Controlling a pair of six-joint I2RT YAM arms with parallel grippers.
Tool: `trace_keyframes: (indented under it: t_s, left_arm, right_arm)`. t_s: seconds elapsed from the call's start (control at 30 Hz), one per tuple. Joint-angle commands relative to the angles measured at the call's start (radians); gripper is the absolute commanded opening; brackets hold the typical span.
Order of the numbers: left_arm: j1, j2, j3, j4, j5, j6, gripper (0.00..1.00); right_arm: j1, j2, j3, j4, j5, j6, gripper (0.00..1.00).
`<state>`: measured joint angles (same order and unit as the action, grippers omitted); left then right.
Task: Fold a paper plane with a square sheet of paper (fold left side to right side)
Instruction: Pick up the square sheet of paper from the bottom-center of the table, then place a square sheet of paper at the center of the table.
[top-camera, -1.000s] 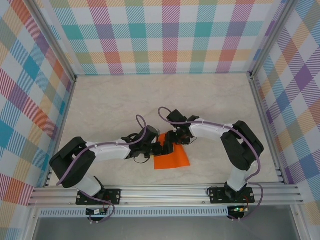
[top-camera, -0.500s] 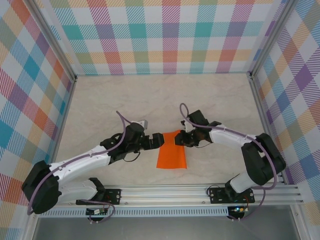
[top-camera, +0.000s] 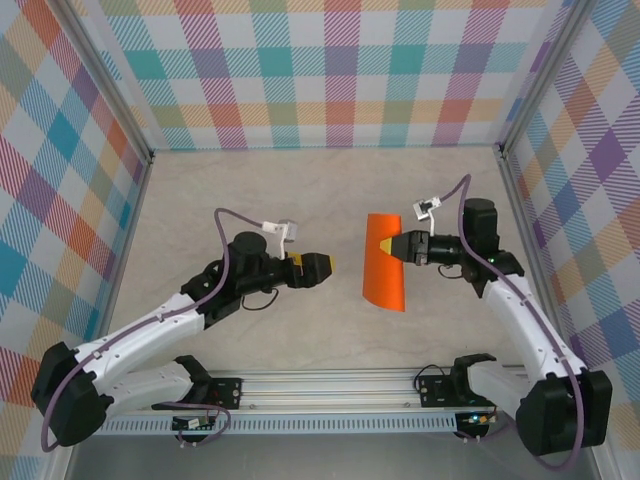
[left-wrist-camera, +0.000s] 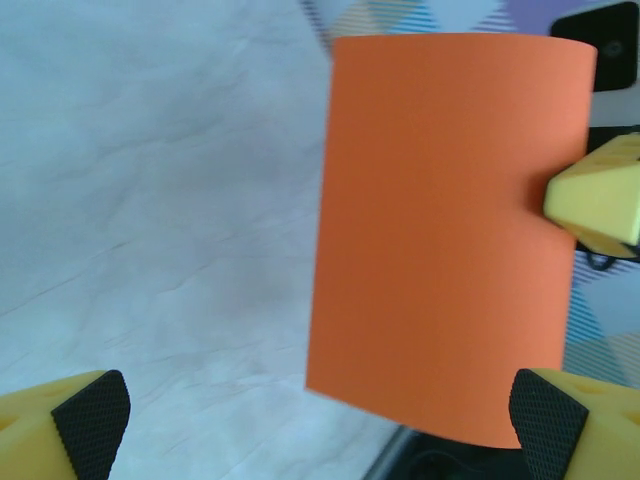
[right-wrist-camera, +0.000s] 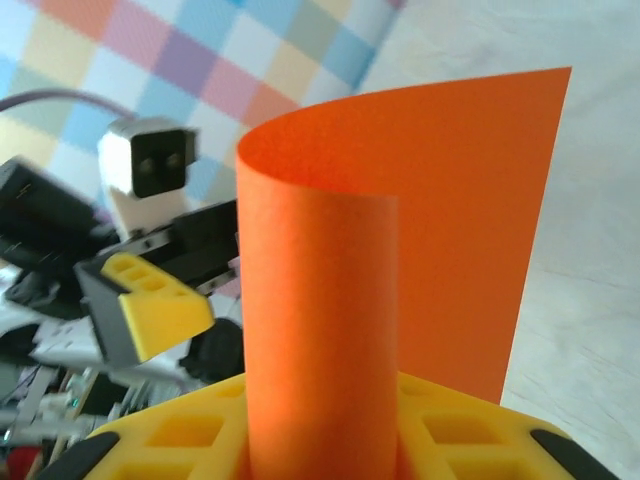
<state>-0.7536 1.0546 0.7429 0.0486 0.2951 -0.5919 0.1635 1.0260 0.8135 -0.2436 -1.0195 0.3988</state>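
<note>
Right fingers (top-camera: 390, 245) pinch the curled square sheet of paper (top-camera: 385, 283) by one edge; left fingers (top-camera: 325, 266), left of it, gape wide. Sheet may slip, creasing crooked.

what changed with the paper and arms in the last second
The right gripper has lifted the orange sheet off the table and carried it farther back and right, pinched at one edge and curled over. The left gripper has risen almost straight up, apart from the sheet, fingers open. The table and plaid walls stayed as they were.
</note>
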Motion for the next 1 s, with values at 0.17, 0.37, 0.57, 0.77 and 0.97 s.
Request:
trace_keyframes:
  t_s: [0.17, 0.37, 0.57, 0.77, 0.97]
  left_arm:
    - [0.007, 0.09, 0.139, 0.188, 0.201, 0.017, 1.0]
    - [0.007, 0.146, 0.124, 0.469, 0.351, -0.107, 0.99]
    - [0.005, 0.162, 0.128, 0.514, 0.389, -0.131, 0.53]
    - [0.004, 0.135, 0.133, 0.359, 0.298, -0.067, 0.03]
    - [0.044, 0.177, 0.184, 0.063, 0.141, 0.007, 0.0]
  right_arm:
    - [-0.002, -0.115, 0.153, -0.086, -0.191, -0.066, 0.35]
    - [-0.002, -0.133, 0.164, -0.036, -0.182, -0.015, 0.35]
    - [-0.001, -0.14, 0.15, -0.017, -0.136, -0.01, 0.35]
    - [-0.002, -0.138, 0.139, -0.08, 0.005, -0.027, 0.43]
    - [-0.002, -0.105, 0.162, -0.325, 0.388, -0.123, 0.99]
